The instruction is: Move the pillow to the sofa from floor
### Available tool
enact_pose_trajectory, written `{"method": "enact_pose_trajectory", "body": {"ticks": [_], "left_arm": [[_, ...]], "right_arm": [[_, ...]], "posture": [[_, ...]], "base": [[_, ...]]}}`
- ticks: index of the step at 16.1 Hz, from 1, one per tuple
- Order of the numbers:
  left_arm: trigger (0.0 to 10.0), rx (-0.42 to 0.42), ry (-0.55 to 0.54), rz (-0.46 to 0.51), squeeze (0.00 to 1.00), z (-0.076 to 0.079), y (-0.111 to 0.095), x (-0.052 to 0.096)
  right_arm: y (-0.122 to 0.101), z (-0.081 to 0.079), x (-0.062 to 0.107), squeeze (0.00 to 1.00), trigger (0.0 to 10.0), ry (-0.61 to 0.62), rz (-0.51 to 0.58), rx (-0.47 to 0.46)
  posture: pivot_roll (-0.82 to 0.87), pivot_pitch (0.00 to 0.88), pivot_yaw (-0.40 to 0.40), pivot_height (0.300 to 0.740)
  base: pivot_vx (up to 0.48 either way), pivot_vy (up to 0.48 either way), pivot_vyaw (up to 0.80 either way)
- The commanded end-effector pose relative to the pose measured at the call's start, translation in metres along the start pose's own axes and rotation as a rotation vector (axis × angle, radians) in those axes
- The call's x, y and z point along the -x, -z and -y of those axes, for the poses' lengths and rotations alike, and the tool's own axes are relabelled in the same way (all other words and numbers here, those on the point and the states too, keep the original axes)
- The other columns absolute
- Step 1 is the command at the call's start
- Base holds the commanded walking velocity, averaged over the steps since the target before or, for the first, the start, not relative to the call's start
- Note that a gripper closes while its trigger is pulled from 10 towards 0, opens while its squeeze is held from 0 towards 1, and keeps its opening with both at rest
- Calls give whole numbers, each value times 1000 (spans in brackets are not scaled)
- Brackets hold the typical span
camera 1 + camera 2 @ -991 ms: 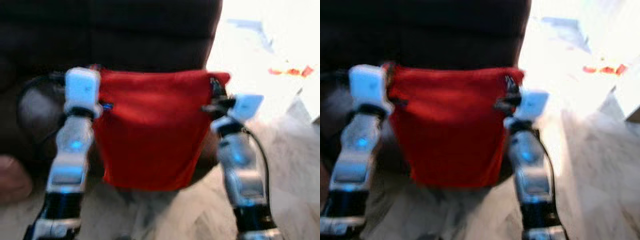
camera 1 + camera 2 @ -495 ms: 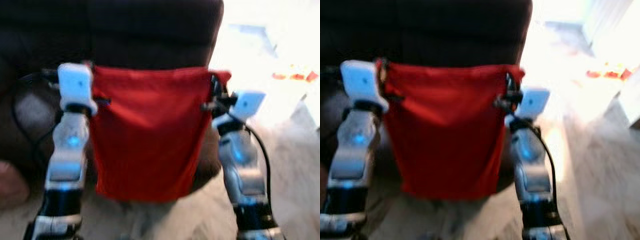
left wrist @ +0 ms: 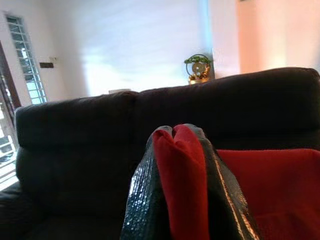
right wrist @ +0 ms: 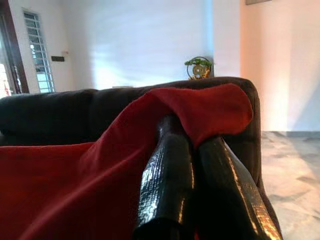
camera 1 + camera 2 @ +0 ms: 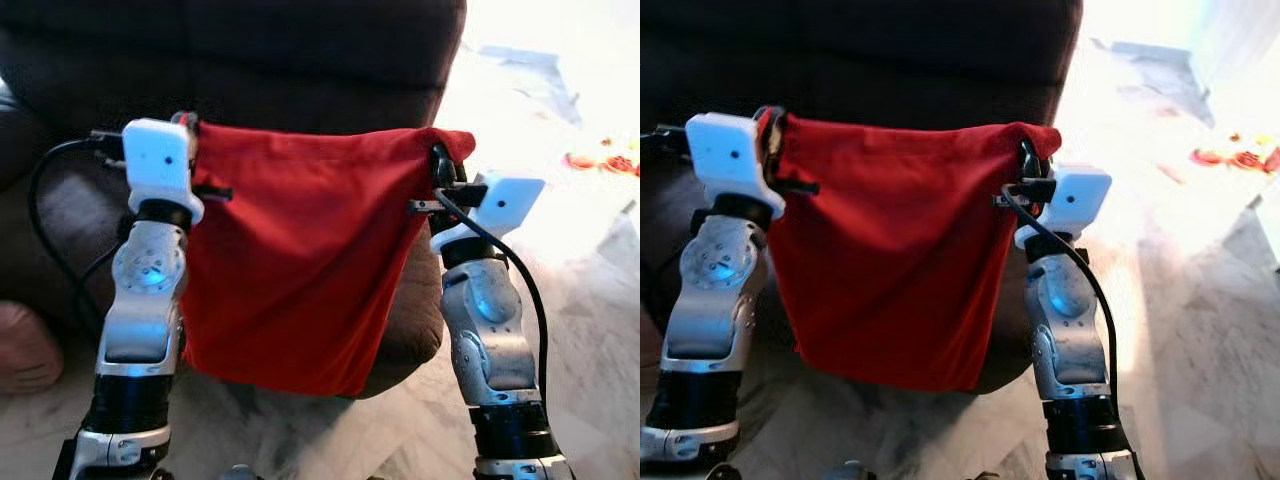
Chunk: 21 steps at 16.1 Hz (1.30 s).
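I hold the red pillow [image 5: 300,270] up in front of the dark sofa [image 5: 300,60]. Left gripper [image 3: 182,145] and right gripper [image 4: 192,150] each have jaws clamped on an upper corner.

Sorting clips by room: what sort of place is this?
Most likely a home living room: a dark leather sofa, pale marble-look floor, a barred window, and a small ornament behind the sofa.

One red pillow [image 5: 300,270] | one dark sofa [image 5: 250,60] | two robot tools: left tool [image 3: 181,131], right tool [image 4: 192,137] | one ornament [image 3: 199,68]
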<state>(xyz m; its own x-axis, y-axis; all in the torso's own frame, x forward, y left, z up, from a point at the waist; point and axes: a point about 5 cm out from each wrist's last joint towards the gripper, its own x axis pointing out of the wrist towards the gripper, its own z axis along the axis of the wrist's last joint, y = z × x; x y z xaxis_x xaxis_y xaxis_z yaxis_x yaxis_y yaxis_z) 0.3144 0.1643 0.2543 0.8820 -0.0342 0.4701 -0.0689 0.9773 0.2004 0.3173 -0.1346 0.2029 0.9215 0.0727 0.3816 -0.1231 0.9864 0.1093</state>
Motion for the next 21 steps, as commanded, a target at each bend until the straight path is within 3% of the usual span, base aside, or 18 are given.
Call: {"method": "enact_pose_trajectory", "body": {"ticks": [1, 6, 13, 21], "left_arm": [[10000, 24, 22, 80, 0, 5, -18, -3], [10000, 30, 30, 59, 0, 7, -14, -2], [10000, 26, 33, 53, 0, 6, -13, -2], [10000, 30, 42, 70, 0, 8, -17, -1]], "right_arm": [[-23, 1, -4, 0, 10000, 4, 108, -11], [-19, 3, -3, 0, 10000, 19, 79, -24], [-18, 3, -3, 0, 10000, 22, 77, -20], [-17, 3, -2, 0, 10000, 26, 67, -6]], "posture": [[97, 40, -50, 740], [94, 47, -50, 740], [97, 53, -49, 740], [99, 59, -45, 740]], "base": [[0, 0, 0], [0, 284, -403], [0, 389, 0], [0, 0, 0]]}}
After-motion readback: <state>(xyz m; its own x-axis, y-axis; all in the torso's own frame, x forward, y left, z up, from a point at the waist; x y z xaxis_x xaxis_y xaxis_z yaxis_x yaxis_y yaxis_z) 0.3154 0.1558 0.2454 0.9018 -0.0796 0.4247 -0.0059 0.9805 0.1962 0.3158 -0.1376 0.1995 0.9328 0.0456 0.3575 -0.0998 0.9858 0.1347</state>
